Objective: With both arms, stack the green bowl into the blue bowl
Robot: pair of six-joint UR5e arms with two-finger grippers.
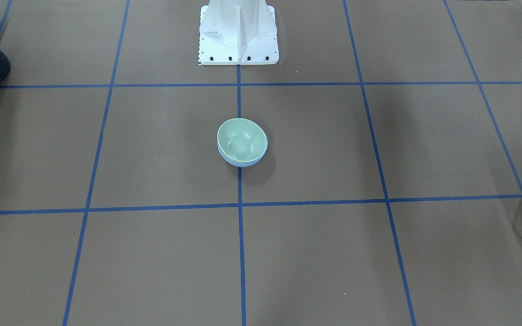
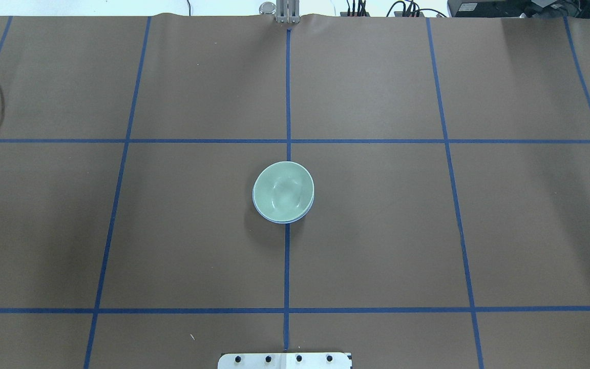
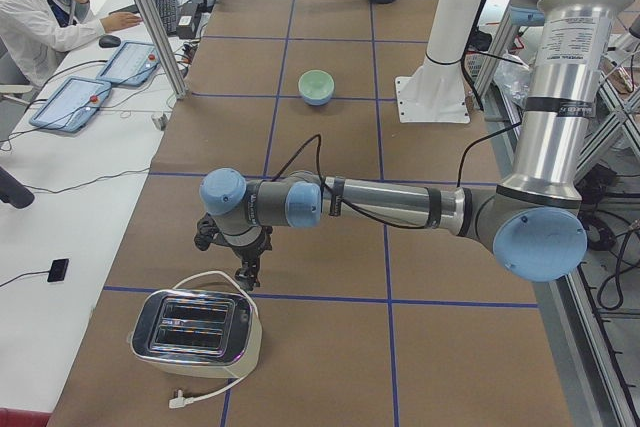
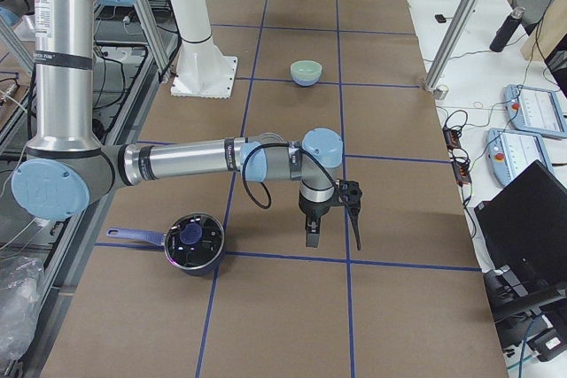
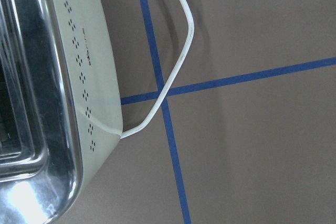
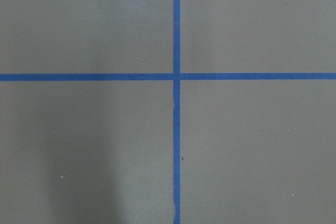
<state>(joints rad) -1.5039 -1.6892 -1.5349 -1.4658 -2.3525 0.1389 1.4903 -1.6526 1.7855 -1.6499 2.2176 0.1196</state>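
Overhead, green bowl [image 2: 283,190] in blue bowl [image 2: 280,221] — left side view adds toaster [image 3: 196,332]

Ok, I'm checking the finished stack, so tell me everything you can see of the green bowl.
The green bowl is small, round, pale mint and glossy. It is empty and upright, nested inside the blue bowl, whose rim shows as a thin crescent beneath it. The pair stands on the brown table, over a blue tape line. Nothing else touches it.
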